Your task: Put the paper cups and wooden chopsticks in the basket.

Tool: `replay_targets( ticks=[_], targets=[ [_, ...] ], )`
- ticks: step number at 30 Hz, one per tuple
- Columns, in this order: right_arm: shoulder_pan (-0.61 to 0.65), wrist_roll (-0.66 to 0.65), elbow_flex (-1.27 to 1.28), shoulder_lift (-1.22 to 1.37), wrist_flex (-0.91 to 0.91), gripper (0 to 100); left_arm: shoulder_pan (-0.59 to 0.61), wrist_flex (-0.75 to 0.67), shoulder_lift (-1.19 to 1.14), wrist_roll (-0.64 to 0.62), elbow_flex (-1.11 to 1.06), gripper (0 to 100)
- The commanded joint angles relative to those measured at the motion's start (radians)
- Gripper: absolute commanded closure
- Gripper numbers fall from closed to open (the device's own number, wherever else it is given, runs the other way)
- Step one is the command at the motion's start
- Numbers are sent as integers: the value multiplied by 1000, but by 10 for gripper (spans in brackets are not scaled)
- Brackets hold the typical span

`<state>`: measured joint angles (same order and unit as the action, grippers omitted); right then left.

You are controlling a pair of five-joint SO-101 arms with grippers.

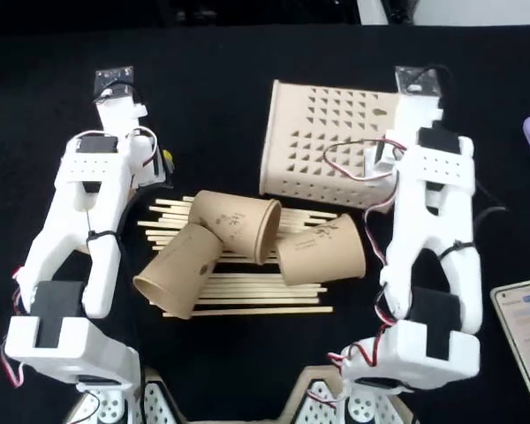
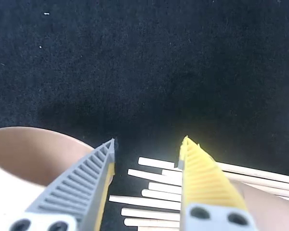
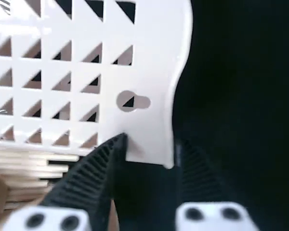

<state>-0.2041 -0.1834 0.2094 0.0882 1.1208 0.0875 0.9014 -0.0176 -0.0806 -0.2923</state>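
Left gripper (image 2: 148,142) spread near pale chopsticks (image 2: 149,199), tan paper cups (image 1: 234,221) lying sideways

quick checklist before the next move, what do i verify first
1. Basket upright to receive things: not ok, it lies on its side.
2. Right gripper open: not ok, it is closing on the basket's corner.
3. Left gripper open: ok, nothing held.
4. Cups reachable: ok, three lie on their sides on the chopsticks.
5. Basket's inside free: cannot tell, hidden.
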Motion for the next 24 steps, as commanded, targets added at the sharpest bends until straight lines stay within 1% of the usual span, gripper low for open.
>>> replay_targets(
  ticks=[1,4,6,9,16,20,24],
  targets=[
    [60,-32,13,59,-17,986,-5,-3,11,-3,12,784],
    [61,-26,18,25,-15,987,-8,-3,11,-3,12,784],
    [61,18,21,-19,-15,987,-8,-3,11,-3,16,784],
    [64,38,33,-110,3,987,-7,-3,11,-3,16,784],
    [150,48,101,-286,-2,987,-2,-3,11,-3,18,784],
    [183,103,101,-332,-2,988,-2,-3,11,-3,15,784],
    [196,109,71,-341,-17,988,-1,-3,14,-3,12,784]
  ],
)
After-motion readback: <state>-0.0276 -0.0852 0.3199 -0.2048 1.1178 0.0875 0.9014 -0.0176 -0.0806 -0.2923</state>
